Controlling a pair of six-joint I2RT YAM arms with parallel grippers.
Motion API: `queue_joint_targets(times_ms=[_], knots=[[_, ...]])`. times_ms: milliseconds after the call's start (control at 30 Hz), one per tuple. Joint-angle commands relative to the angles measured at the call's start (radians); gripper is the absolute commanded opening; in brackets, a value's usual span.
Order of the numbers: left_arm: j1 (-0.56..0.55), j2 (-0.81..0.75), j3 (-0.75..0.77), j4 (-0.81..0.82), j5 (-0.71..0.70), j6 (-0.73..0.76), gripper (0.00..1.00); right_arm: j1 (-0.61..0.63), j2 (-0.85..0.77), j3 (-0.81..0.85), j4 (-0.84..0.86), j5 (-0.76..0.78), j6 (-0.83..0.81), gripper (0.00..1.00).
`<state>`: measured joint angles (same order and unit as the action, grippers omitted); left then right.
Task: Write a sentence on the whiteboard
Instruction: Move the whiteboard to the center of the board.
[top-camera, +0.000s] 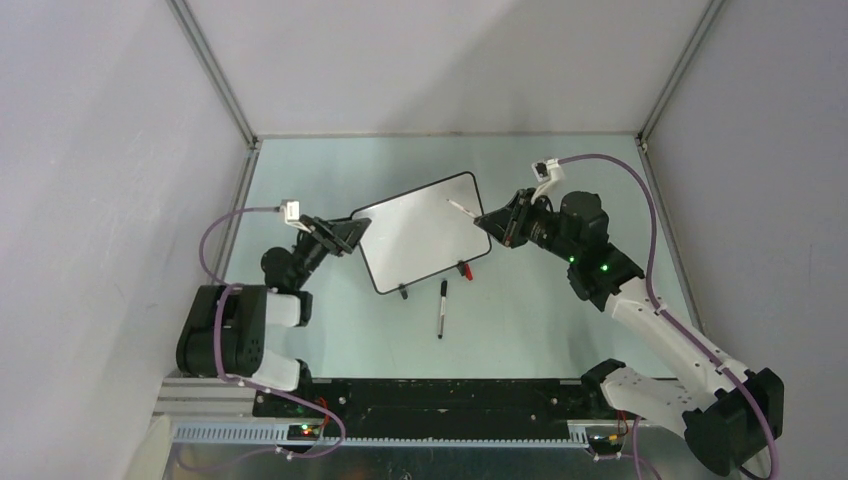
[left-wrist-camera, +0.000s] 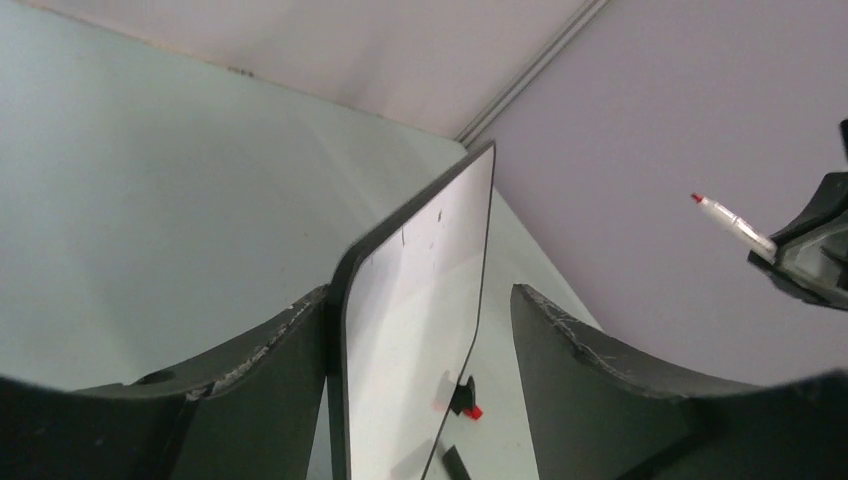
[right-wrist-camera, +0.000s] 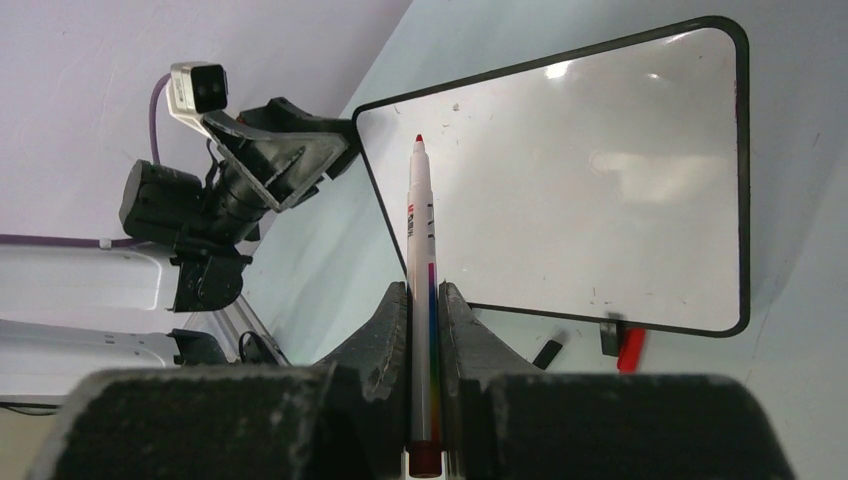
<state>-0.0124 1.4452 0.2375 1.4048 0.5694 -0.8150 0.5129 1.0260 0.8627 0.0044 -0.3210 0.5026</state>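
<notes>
Nothing is written yet: the whiteboard (top-camera: 420, 235) is standing blank mid-worktop (top-camera: 545, 320). At its 9 o'clock the left pincer (top-camera: 352, 236) is straddling its edge, jaws apart. At 3 o'clock the right pincer (top-camera: 495, 226) is clamping a red marker (top-camera: 461, 208), its tip hanging clear of the face.

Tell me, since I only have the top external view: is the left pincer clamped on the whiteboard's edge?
Observer: Not clamped. In the left wrist view the whiteboard edge sits inside the left pincer, but the finger on its face side stands clear of the glossy surface.
Operator: And on the other side, is it ready to write?
Observer: It looks so. The right wrist view shows the right pincer shut on a marker whose bare red tip points toward the board's face.
</notes>
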Motion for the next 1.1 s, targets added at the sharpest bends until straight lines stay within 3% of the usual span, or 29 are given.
queue_joint_targets(times_ms=[0, 167, 467, 667, 1067], knots=[[0.038, 0.048, 0.077, 0.090, 0.114, -0.067, 0.69, 0.013, -0.018, 0.048, 0.019, 0.027, -0.028, 0.00], [0.046, 0.111, 0.113, 0.125, 0.169, -0.115, 0.59, 0.029, 0.002, 0.048, 0.023, 0.040, -0.041, 0.00], [0.055, 0.149, 0.133, 0.126, 0.190, -0.135, 0.50, 0.059, 0.010, 0.048, 0.024, 0.057, -0.067, 0.00], [0.066, 0.189, 0.155, 0.126, 0.211, -0.165, 0.36, 0.065, 0.018, 0.048, 0.025, 0.057, -0.067, 0.00], [0.112, 0.248, 0.158, 0.126, 0.201, -0.197, 0.26, 0.160, 0.089, 0.063, 0.051, 0.086, -0.085, 0.00]])
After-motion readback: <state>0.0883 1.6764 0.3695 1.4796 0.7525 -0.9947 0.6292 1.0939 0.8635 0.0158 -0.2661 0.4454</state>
